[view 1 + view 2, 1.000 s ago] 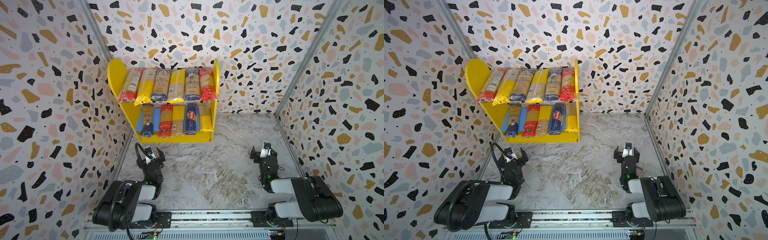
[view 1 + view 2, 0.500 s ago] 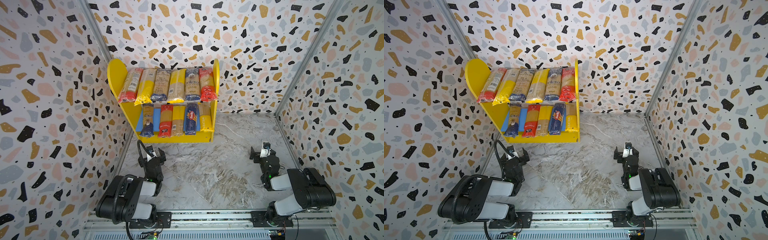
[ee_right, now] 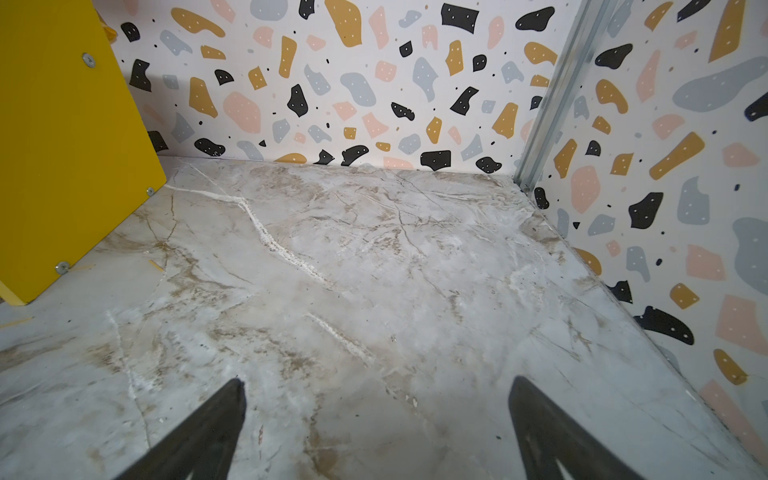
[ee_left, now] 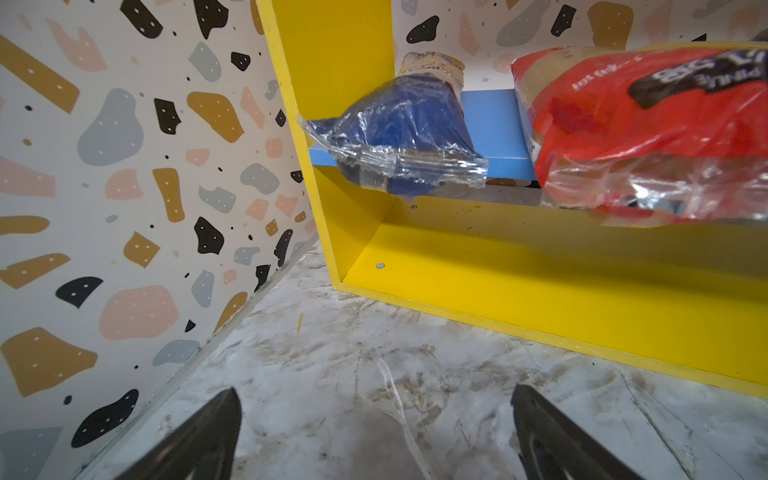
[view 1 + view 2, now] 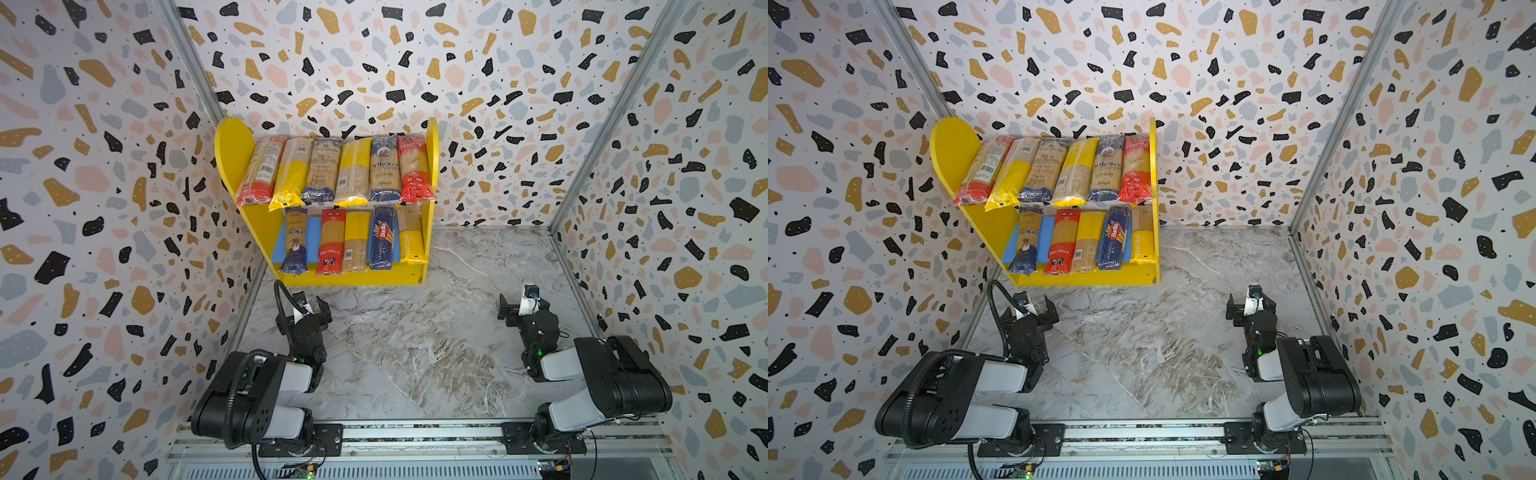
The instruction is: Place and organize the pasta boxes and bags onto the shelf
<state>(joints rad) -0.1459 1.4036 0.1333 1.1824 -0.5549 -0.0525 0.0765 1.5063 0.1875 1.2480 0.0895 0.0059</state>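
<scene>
Left tool [image 4: 376, 399]: jaws spread wide, nothing between them, touching nothing, low over the bench [image 4: 332, 374]. Straight ahead of it, near, the shelf [image 4: 540, 282] stands on the bench. Ahead of and above this tool a blue-ended bag [image 4: 407, 129] overhangs the blue lower board [image 4: 490, 120]. Just beside that bag a red bag [image 4: 623, 133] overhangs too. One short pasta strand [image 4: 299, 323] lies on the bench between tool and shelf.

Right tool [image 3: 374, 386]: jaws also spread wide, holding nothing, no contact, over the bench. The shelf's side panel is ahead of it and off toward the left tool's side, well apart.

Shelf contents, in both top views: all pasta packs [image 5: 345, 172] are on the shelf. The upper level holds six bags packed side by side, running front to back. The lower board holds five: four bags plus a dark blue box [image 5: 383, 237], second from the end nearer the right tool. Front ends stick out past the boards. Both tools are apart from every pack.
</scene>
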